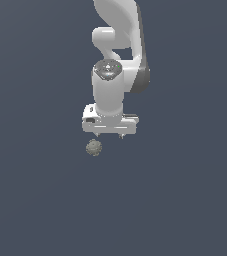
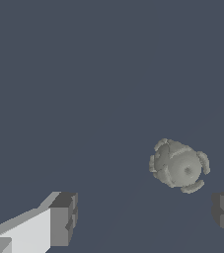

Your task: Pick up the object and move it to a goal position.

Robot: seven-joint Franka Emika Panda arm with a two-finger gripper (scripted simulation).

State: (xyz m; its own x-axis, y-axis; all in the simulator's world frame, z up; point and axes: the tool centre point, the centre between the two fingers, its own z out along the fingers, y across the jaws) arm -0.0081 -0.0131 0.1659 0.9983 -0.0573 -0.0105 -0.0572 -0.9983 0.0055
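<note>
Wrist view: we are seeing the gripper (image 2: 145, 217) with its two dark fingertips (image 2: 64, 217) spread wide, nothing sitting between them. We are seeing the object (image 2: 178, 165), a small grey-tan bumpy ball, lying on the flat dark surface (image 2: 84, 74), clear of both pads and nearer the one cut off at the frame edge. It is sitting off the line between the pads, not touching either.

Exterior view: we are looking at the white arm (image 1: 112, 75) pointing down, the gripper (image 1: 109, 136) hovering just above the surface. The object (image 1: 93, 147) is resting just beside the gripper, toward the exterior view's left and slightly forward of it, apart from the fingers. We are seeing only short finger stubs under the hand here.
</note>
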